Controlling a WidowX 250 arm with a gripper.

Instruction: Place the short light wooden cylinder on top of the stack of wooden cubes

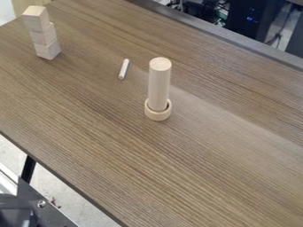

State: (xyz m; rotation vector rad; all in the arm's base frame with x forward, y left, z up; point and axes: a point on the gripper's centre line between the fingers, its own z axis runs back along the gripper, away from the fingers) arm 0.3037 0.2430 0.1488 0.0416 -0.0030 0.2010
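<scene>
Here we have the cylinder [159, 86] upright in the ring [158, 115] mid-counter [177, 173], the thin stick [123, 69] lying left and farther off, stacked blocks [44, 36] far left, and whether the claw's spread or pressed together, we cannot tell

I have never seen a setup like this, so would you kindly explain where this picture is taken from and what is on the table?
It comes from a fixed camera looking down at a slant. The machine used here is one black robot arm with a two-finger gripper. On the wood-grain table, a plain wooden cylinder stands upright inside a wooden ring. Three wooden blocks are stacked towards the upper left, and a thin, pale stick lies between them and the cylinder.
</scene>
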